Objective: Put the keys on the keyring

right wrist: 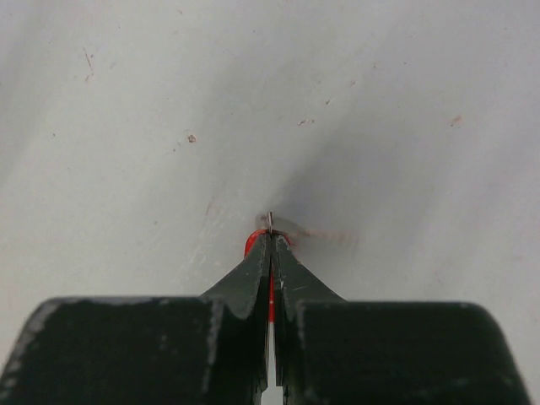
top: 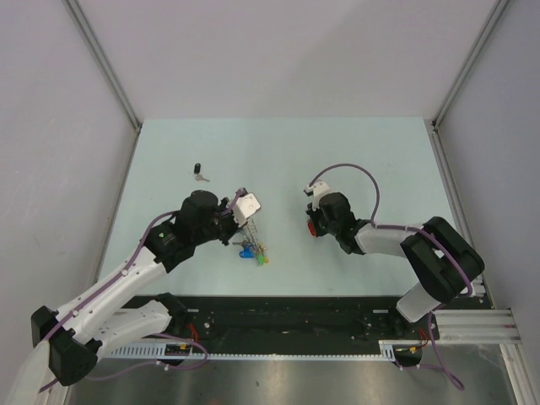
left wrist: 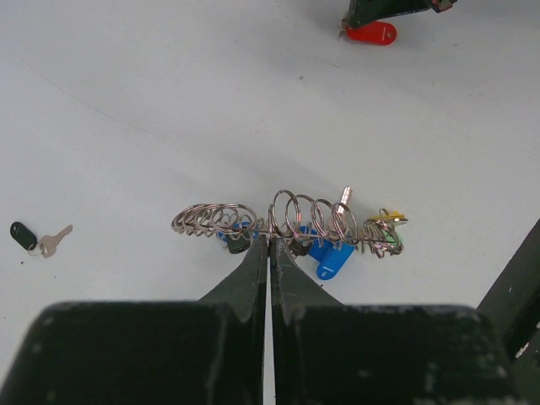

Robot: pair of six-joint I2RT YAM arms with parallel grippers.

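Clamped shut on the keyring (left wrist: 291,218) with the left gripper (left wrist: 270,242), pinched shut on the red-headed key (left wrist: 375,35) with the right gripper (right wrist: 270,236), well right of the keyring.

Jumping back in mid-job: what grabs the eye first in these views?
The left tool is shut on the keyring, a coil of rings with blue, green and yellow keys, mid-table. Right of it, the right tool pinches the red key. A black key lies alone farther back.
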